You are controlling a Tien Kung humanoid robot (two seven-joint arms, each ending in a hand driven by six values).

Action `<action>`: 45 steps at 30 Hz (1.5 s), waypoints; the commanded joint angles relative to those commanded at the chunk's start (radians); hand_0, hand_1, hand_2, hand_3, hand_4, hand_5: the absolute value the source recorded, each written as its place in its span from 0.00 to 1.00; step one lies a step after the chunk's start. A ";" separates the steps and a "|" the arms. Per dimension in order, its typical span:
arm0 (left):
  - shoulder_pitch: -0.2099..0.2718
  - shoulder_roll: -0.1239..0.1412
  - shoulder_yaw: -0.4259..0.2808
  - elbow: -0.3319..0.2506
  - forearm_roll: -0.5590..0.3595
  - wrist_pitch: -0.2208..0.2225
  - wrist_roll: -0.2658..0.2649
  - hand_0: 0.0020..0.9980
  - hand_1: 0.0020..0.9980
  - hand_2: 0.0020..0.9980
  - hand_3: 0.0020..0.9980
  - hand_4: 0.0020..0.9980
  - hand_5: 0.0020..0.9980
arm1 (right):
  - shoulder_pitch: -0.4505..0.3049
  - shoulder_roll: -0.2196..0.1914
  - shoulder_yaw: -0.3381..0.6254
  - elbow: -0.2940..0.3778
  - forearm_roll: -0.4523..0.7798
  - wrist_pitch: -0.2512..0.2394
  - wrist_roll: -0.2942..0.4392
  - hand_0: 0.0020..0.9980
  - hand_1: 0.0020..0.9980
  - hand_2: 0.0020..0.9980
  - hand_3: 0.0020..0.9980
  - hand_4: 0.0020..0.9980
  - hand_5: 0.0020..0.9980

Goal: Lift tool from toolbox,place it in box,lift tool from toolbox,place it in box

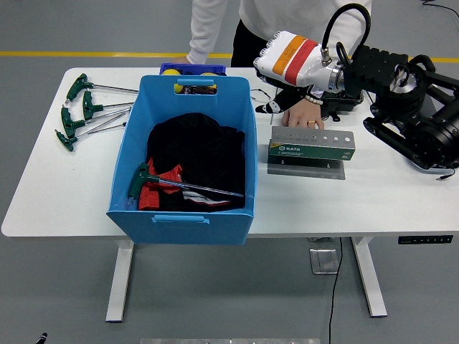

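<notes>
A grey floor with a yellow line lay behind the white bench [401, 208], and at its far side stood a person in a white top. The blue box [183, 161] sat left of centre and serves here as the landmark. Inside it, on black and red cloth, lay one green T-handle tool [183, 185], its shaft running left to right toward the box's right wall. Well to the left of the box, four more T-handle tools [84, 109] lay on the bench, handles outward, shafts pointing at the box.

To the right of the box, just beside it, stood the grey-green tool holder [310, 148], its row of holes empty and its long axis parallel to the bench's near edge. The person's hand [304, 116] rested against its far side.

The right robot hand [272, 106], in a white, orange and red cover, hovered beyond the holder's left end, near the box's far right corner. Its dark fingertips were closed on a thin rod. The left arm was out of view.

Judging from this, the holder offered nothing to lift, and the remaining tools lay across the box from the only arm in sight.
</notes>
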 joint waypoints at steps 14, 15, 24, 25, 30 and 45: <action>0.000 0.003 -0.019 -0.002 0.036 -0.001 0.009 0.63 0.59 0.65 0.68 0.89 0.80 | -0.016 0.090 -0.003 0.140 -0.022 -0.021 -0.062 0.04 0.00 0.06 0.04 0.84 0.63; 0.000 0.003 -0.020 -0.002 0.038 -0.001 0.009 0.63 0.59 0.65 0.68 0.89 0.80 | -0.013 0.103 -0.023 0.136 -0.018 -0.021 -0.067 0.04 0.00 0.06 0.04 0.84 0.63; -0.007 0.005 -0.017 -0.003 0.040 0.000 0.010 0.63 0.59 0.65 0.68 0.89 0.80 | 0.000 0.193 -0.172 0.079 0.012 0.005 -0.097 0.18 0.09 0.18 0.16 0.86 0.61; -0.009 0.005 -0.015 -0.003 0.039 0.001 0.009 0.63 0.59 0.65 0.68 0.89 0.80 | -0.002 0.204 -0.185 0.068 0.017 0.011 -0.097 0.18 0.09 0.18 0.16 0.86 0.61; -0.016 0.006 -0.015 -0.004 0.042 0.002 0.010 0.62 0.59 0.65 0.68 0.89 0.80 | -0.007 0.223 -0.213 0.040 0.031 0.048 -0.103 0.40 0.27 0.42 0.48 0.88 0.60; -0.013 0.002 -0.013 -0.004 0.038 0.003 0.012 0.62 0.59 0.64 0.68 0.89 0.80 | -0.040 0.202 -0.180 0.010 0.091 0.015 -0.084 0.74 0.71 0.82 0.93 0.90 0.57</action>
